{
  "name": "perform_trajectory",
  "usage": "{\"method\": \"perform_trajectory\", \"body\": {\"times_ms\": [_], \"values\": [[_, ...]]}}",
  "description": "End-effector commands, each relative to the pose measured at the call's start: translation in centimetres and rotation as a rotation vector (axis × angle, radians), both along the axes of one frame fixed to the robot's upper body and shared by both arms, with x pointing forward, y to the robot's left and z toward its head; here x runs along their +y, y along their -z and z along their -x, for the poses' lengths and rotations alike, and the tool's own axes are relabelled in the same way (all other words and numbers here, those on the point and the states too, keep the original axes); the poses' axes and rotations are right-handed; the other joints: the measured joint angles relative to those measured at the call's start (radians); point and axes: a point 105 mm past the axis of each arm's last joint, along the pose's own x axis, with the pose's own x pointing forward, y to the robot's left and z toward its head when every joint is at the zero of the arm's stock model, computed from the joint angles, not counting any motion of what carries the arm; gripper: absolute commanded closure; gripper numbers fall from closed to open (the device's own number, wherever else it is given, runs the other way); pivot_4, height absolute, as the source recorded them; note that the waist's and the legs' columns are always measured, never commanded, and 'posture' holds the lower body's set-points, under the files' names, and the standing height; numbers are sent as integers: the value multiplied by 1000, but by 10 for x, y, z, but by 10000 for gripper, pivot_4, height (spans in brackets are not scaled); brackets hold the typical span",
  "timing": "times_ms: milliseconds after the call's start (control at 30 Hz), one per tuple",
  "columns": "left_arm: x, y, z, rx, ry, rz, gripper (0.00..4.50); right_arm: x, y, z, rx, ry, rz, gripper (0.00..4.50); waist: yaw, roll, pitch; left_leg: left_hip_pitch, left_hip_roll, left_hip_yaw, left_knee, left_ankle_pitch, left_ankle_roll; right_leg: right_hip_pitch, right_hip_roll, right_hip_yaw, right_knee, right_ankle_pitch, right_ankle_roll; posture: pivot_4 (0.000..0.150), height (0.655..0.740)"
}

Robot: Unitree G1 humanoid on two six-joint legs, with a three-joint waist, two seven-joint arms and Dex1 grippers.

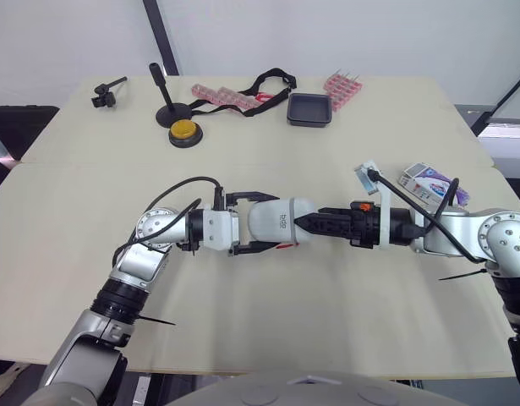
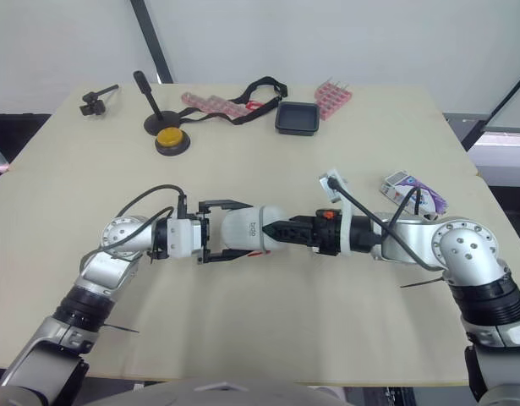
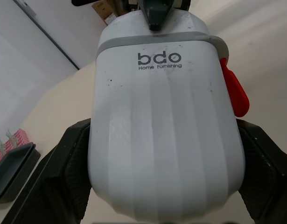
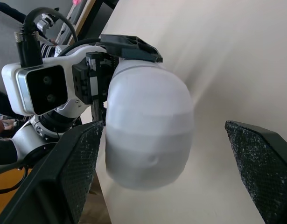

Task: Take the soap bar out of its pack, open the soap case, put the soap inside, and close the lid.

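We see the left gripper [image 1: 254,222] clamped on the white soap case [image 3: 166,130] at mid-table. The right gripper [image 4: 162,127] meets the case's end from 3 o'clock, its fingers spread wide on either side. The soap pack [image 1: 429,182] lies farther out at 3 o'clock, just beyond the right forearm. A black tray [image 1: 309,111] sits at 12 and a yellow button [image 1: 185,131] at 11, both well apart.

Soap case [image 1: 270,225]: white, rounded, faintly ribbed shell with grey seam band, "bdo Home Furnishing" print and red latch tab [image 3: 234,93], lid shut, held on its side mid-table between the left gripper's [image 1: 275,222] fingers; purple-and-white soap pack [image 1: 429,182] lies flat near the table's right edge.
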Motion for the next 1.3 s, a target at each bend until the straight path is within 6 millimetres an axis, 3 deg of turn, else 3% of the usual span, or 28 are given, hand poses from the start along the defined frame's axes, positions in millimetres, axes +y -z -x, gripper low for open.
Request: {"method": "perform_trajectory", "body": {"times_ms": [33, 167, 1000, 1133, 1300], "values": [[0, -9, 2, -36, 3, 21, 10179, 3, -11, 2, -14, -17, -38, 11274, 0, 0, 0, 0, 0, 0, 0, 0, 0, 0, 0, 0, 0, 0, 0, 1500, 7291], [0, -9, 2, -34, -1, 23, 10179, 4, -10, 4, -5, -30, -31, 24597, 0, 0, 0, 0, 0, 0, 0, 0, 0, 0, 0, 0, 0, 0, 0, 1500, 7291], [-2, -8, 4, 2, -21, 54, 10179, 1, -29, 20, 77, -141, -257, 24925, 2, 0, 0, 0, 0, 0, 0, 0, 0, 0, 0, 0, 0, 0, 0, 1500, 7291], [-2, -8, 2, 19, -30, 61, 10179, -10, -25, 19, 83, -116, -226, 24925, 3, 0, 0, 0, 0, 0, 0, 0, 0, 0, 0, 0, 0, 0, 0, 1500, 7291], [-1, -7, 1, 43, -39, 60, 10179, -37, -26, 19, 82, -52, -179, 24925, 10, -1, 0, 0, 0, 0, 0, 0, 0, 0, 0, 0, 0, 0, 0, 1500, 7291]]}}
